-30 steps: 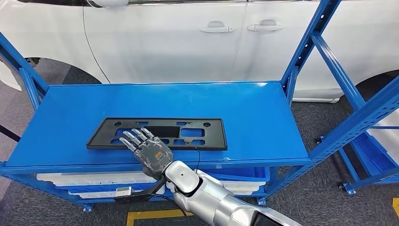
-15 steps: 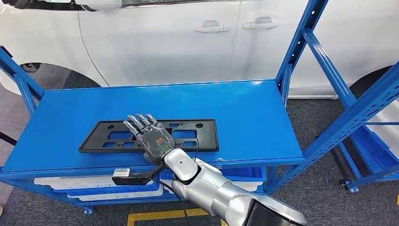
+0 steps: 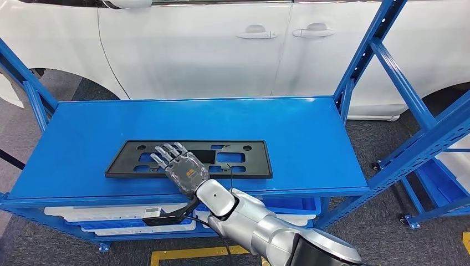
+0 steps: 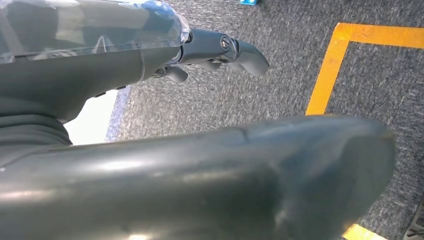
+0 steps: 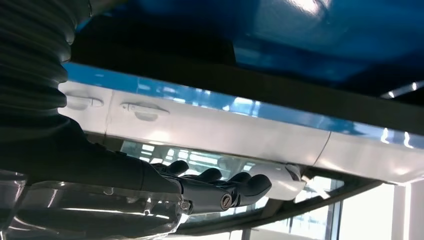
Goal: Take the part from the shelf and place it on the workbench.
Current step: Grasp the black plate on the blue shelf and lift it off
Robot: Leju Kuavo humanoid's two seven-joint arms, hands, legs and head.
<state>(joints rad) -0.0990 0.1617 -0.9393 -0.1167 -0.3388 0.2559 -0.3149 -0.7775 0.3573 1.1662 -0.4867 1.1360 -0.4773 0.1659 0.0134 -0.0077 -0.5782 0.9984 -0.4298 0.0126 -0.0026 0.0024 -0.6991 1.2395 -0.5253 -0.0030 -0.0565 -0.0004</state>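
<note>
The part is a flat black rectangular frame with cut-outs [image 3: 246, 159], lying lengthwise on the blue shelf top [image 3: 302, 130] near its front edge. My right hand [image 3: 178, 166] lies palm-down over the part's left-middle with its fingers stretched out and slightly apart, gripping nothing. Whether it touches the part I cannot tell. In the right wrist view the right hand [image 5: 200, 187] is flat and extended, with the white car upside down beyond the shelf edge. In the left wrist view the left hand [image 4: 220, 50] hangs over grey carpet, fingers loosely extended and empty.
A white car [image 3: 221, 50] stands just behind the shelf. Blue uprights and braces [image 3: 388, 61] rise at the right end, another [image 3: 25, 83] at the left. White trays [image 3: 111, 213] sit on the level below. A yellow floor line [image 3: 183, 254] runs in front.
The camera swayed and came back. My right hand has reached farther over the part, from its near edge to its middle. The part has not moved.
</note>
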